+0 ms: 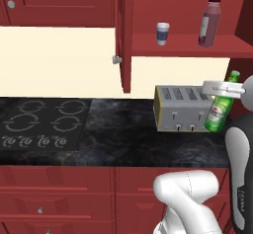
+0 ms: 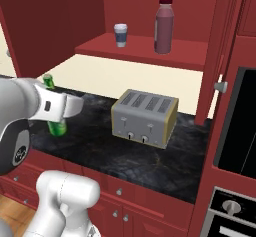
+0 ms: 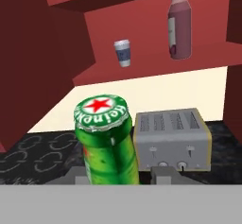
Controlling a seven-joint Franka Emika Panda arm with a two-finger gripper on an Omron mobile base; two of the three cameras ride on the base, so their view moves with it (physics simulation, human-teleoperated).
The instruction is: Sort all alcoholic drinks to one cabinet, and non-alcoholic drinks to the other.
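— What's around the room?
— Dark red cabinets (image 1: 64,3) at 12 o'clock, a cream wall (image 1: 59,62) beneath, and a black marbled counter (image 1: 128,139).
— Anything else?
— A stovetop (image 1: 42,122) at 9 o'clock, a grey toaster (image 2: 145,117), an oven (image 2: 237,126) at 3 o'clock.

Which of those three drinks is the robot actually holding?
The green bottle, clamped in the gripper beside the toaster. The juice bottle and white cup stand on the cabinet shelf.
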